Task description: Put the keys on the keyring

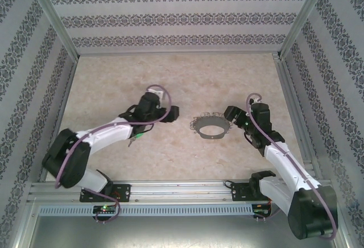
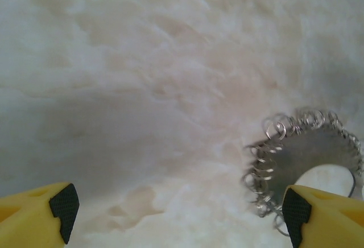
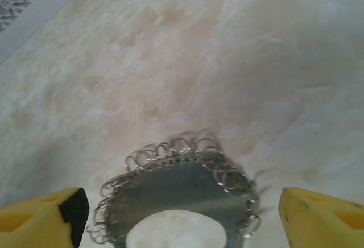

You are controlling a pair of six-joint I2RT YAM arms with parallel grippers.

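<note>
The keyring (image 1: pixel 210 127) is a dark-grey hoop fringed with small wire rings, lying flat mid-table. My right gripper (image 1: pixel 232 115) sits at its right rim, open. In the right wrist view the keyring (image 3: pixel 183 184) lies low between the yellow fingers (image 3: pixel 318 217), which stand clear of its rim on both sides. My left gripper (image 1: pixel 170 113) hovers to the left of the ring, open and empty. In the left wrist view the keyring (image 2: pixel 311 150) shows by the right fingertip (image 2: pixel 298 215). A small green-headed key (image 1: pixel 135 139) lies on the table beside my left forearm.
The marble-patterned table (image 1: pixel 114 89) is walled by patterned panels at the back and both sides (image 1: pixel 170 20). A metal rail (image 1: pixel 182 191) runs along the near edge by the arm bases.
</note>
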